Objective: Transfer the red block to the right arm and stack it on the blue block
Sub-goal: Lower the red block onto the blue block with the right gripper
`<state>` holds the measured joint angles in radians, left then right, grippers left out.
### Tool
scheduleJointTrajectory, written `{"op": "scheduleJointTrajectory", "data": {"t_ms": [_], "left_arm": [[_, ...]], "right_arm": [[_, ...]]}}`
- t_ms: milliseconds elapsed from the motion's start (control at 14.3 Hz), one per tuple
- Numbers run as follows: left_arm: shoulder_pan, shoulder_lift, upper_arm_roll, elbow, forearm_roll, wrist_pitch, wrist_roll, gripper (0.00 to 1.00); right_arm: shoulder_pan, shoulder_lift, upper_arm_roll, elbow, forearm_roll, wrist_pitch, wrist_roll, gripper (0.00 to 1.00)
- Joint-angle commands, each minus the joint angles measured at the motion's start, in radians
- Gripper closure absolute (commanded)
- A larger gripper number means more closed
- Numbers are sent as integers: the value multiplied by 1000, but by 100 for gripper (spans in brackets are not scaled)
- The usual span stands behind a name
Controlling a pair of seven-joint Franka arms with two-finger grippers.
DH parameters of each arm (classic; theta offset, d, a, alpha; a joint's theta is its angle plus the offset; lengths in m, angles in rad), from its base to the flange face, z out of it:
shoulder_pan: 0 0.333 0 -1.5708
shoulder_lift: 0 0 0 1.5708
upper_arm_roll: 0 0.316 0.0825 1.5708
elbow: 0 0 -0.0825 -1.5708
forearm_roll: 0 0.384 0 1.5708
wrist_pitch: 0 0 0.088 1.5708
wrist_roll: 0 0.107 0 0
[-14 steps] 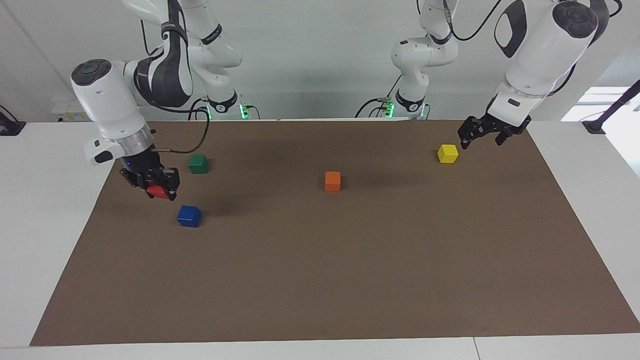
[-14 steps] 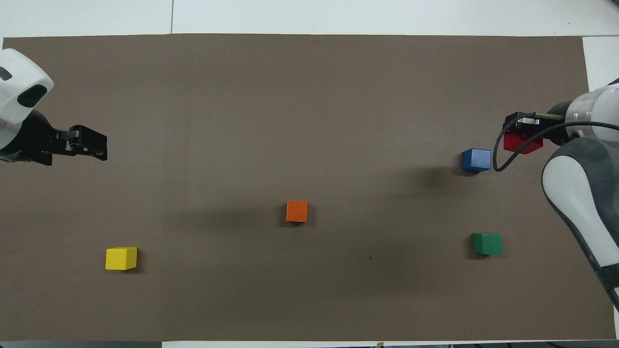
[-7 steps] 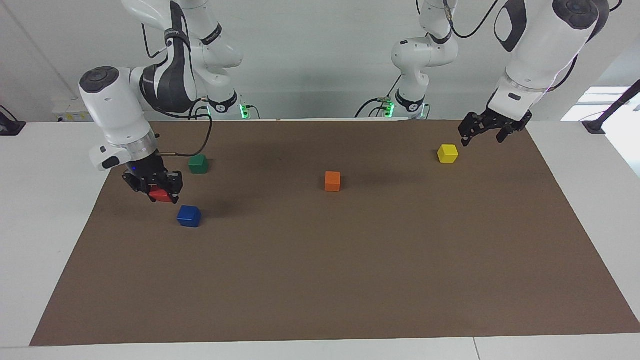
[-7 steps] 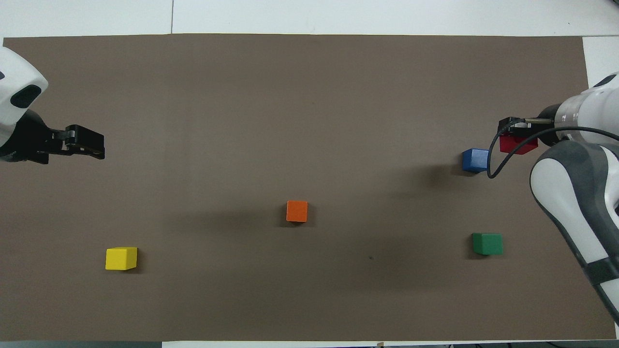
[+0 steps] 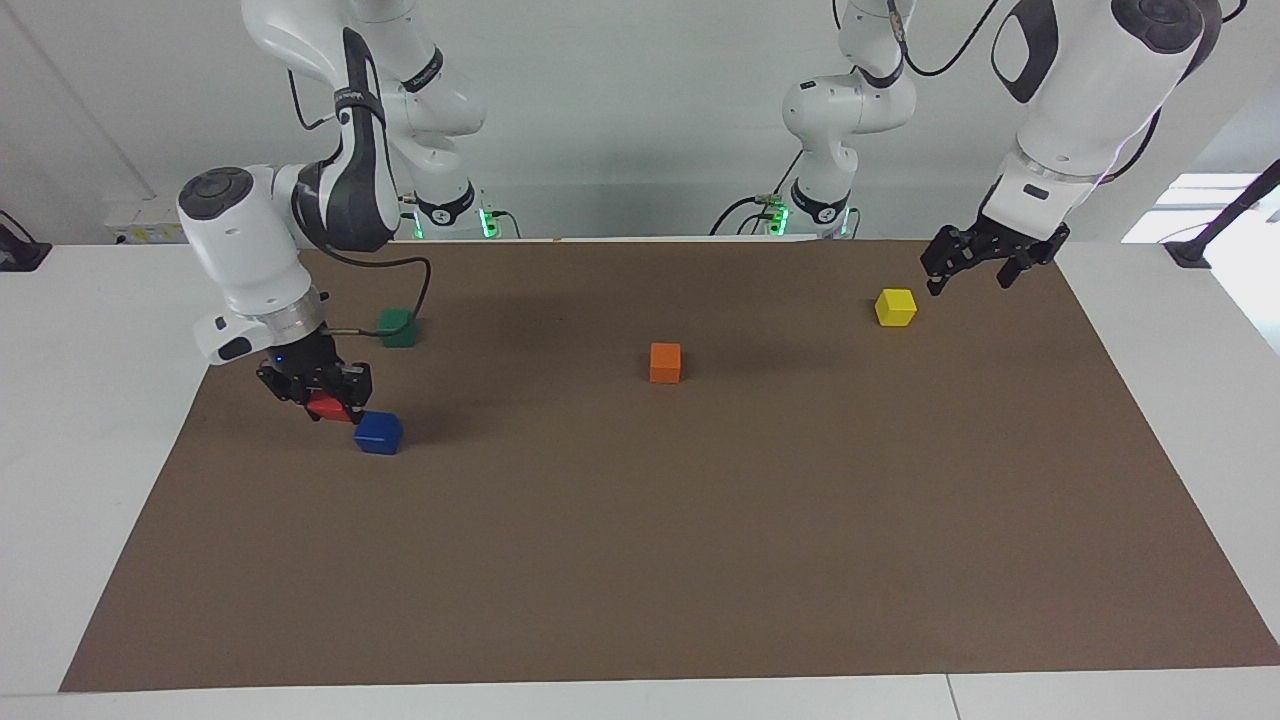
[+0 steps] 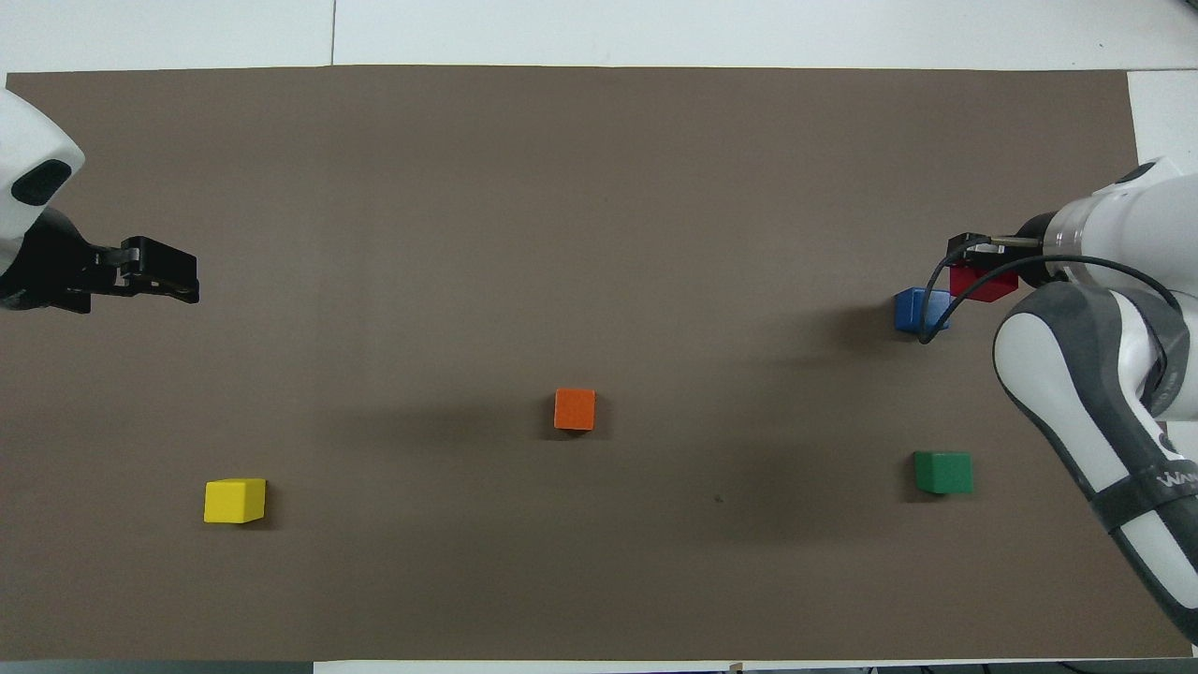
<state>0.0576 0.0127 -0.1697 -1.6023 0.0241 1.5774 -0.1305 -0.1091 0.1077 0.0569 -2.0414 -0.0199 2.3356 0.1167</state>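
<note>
Already we have the red block [image 5: 324,406] clamped in the right gripper [image 5: 316,390], up off the surface and just beside the blue block [image 5: 378,432], not yet squarely over it. From the facing view the red block sits a little toward the right arm's end of the surface from the blue one, and whether the two touch we cannot tell. The blue block itself rests on the brown mat [image 5: 640,560], near the edge of the surface at the right arm's end.

We judge the handover finished and the stacking step in hand. What we need next is a short sideways shift to bring the red block directly over the blue one with their faces square, then a gentle lowering until it rests on top, and only then a release.

Farther out, a green block [image 5: 397,327] lies nearer to the robots than the blue one, an orange block [image 5: 665,362] sits about mid-surface, and a yellow block [image 5: 895,306] lies toward the left arm's end. Our left gripper [image 5: 975,262] waits there, raised near the yellow block, open and holding nothing.
</note>
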Motion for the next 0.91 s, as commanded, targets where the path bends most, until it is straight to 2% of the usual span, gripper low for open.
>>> {"op": "scheduleJointTrajectory", "data": {"t_ms": [0,490,840], "left_arm": [[4,-10,2,-13,-10,18,5,0],[1,-14,-2,-5,-32,-40,-49,0],[-4,-42,-7,-19,-32,-60,-51,0]], "right_arm": [[-7,-20,9,-91,-86,119,90,100],[-3,-52,9,-262,-86,345,161,100],[-6,-56,9,-289,-87,347,116,100]]}}
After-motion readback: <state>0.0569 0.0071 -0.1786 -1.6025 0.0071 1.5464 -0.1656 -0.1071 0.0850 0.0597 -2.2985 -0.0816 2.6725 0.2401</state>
